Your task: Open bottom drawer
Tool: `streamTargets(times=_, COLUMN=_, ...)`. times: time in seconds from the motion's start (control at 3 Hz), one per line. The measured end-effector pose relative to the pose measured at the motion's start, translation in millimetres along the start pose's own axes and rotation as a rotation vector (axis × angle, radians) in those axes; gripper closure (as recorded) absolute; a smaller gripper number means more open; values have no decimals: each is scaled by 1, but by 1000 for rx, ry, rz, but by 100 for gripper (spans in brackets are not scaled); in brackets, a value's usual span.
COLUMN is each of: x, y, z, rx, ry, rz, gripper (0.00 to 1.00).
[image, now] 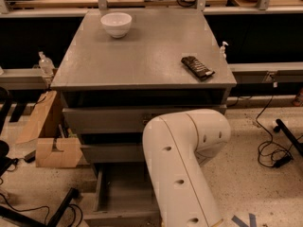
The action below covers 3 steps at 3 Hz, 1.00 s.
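Note:
The grey cabinet (142,56) stands in the middle of the camera view. Its bottom drawer (120,188) is pulled out toward me, and its plain grey inside shows. The two drawer fronts above it, the top one (104,119) and the middle one (111,152), are shut or nearly shut. My white arm (184,164) crosses in front of the cabinet's lower right and covers the drawer knobs. The gripper is hidden behind the arm or below the view's edge.
A white bowl (116,24) sits at the back left of the cabinet top, and a dark flat packet (197,67) at its right edge. Cardboard (47,136) lies on the floor at left. Cables (272,145) run on the floor at right.

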<state>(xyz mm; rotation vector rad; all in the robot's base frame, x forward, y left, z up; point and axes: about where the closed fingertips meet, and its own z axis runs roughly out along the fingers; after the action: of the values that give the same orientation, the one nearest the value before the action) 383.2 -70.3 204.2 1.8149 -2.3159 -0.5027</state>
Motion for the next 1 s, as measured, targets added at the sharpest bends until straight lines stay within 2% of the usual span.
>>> streamTargets(times=1.0, x=-1, y=-1, z=0, rx=0, ry=0, rz=0, gripper=13)
